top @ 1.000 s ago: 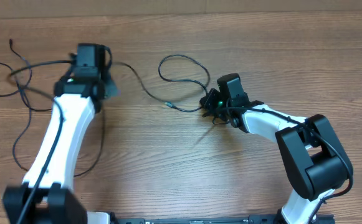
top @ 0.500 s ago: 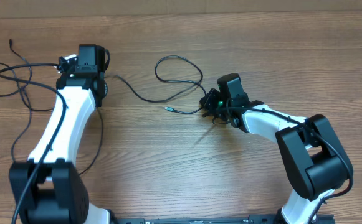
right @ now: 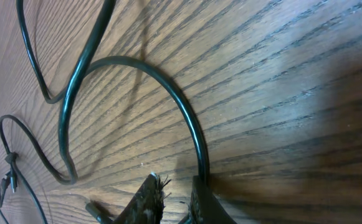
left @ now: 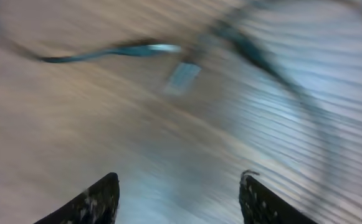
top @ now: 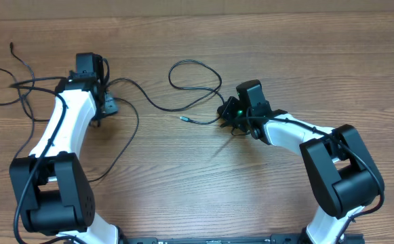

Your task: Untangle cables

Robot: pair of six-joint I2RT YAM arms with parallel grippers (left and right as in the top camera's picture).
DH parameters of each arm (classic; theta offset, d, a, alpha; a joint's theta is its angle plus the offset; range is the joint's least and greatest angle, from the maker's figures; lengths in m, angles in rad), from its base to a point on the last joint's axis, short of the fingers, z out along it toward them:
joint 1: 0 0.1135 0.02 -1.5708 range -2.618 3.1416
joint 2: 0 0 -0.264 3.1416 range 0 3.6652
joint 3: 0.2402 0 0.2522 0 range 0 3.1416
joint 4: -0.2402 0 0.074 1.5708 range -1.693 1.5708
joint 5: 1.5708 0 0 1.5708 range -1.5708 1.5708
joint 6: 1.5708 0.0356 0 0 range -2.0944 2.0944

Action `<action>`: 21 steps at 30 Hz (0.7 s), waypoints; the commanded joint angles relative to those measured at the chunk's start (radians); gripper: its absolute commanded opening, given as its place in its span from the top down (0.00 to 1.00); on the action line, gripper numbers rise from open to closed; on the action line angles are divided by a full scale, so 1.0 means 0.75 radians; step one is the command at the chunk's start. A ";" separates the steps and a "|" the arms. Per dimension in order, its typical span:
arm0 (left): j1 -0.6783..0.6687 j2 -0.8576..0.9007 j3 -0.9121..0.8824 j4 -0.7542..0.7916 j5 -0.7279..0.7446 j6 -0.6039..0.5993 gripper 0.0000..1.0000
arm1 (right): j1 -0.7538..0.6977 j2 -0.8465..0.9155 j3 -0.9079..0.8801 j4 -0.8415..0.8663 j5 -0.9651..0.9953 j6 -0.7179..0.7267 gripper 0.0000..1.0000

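Note:
Thin black cables lie across the wooden table [top: 203,176]. One cable [top: 157,107] runs from beside my left gripper [top: 107,106], makes a loop [top: 193,63] and ends at my right gripper [top: 225,114]. Its silvery plug tip [top: 183,118] rests on the wood. In the right wrist view this cable [right: 187,112] arcs down into the nearly closed right gripper [right: 174,180], which is shut on it. The left wrist view is blurred by motion. There my left gripper [left: 177,177] stands open with nothing between its fingers [left: 100,199], and a plug-tipped cable [left: 137,50] lies ahead.
A tangle of further cables [top: 20,85] spreads over the far left of the table, one end [top: 11,46] pointing away. Another strand [top: 125,146] curves down past the left arm. The back edge of the table [top: 251,12] meets a pale wall.
My left gripper has opened and let go of the cable, and has come down and slightly nearer. The freed cable has slackened onto the table. The right arm has not moved.

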 commanded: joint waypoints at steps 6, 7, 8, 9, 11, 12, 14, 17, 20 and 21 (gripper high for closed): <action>-0.206 -0.004 0.047 0.161 0.667 0.281 0.31 | -0.004 0.011 0.005 0.008 -0.124 -0.021 0.80; -0.235 -0.003 0.047 0.183 0.667 0.302 0.30 | -0.010 0.001 0.006 0.008 -0.163 -0.048 0.82; -0.277 -0.003 0.047 0.210 0.666 0.332 0.28 | -0.019 -0.014 0.006 0.007 -0.197 -0.084 0.84; -0.311 -0.001 0.046 0.235 0.661 0.354 0.27 | -0.025 -0.033 0.006 -0.001 -0.213 -0.121 0.86; -0.380 0.007 0.046 0.294 0.639 0.399 0.23 | -0.037 -0.083 0.006 -0.052 -0.190 -0.163 0.87; -0.414 0.008 0.046 0.327 0.601 0.399 0.22 | -0.040 -0.108 0.006 -0.083 -0.162 -0.176 0.89; -0.480 0.020 0.044 0.386 0.502 0.395 0.20 | -0.044 -0.158 0.005 -0.165 -0.059 -0.181 0.94; -0.554 0.055 0.044 0.449 0.406 0.378 0.20 | -0.052 -0.188 0.005 -0.267 0.099 -0.132 0.96; -0.606 0.123 0.044 0.526 0.389 0.385 0.20 | -0.084 -0.189 0.005 -0.354 0.181 0.008 0.96; -0.619 0.145 0.044 0.550 0.390 0.388 0.20 | -0.101 -0.189 0.005 -0.372 0.180 0.029 0.96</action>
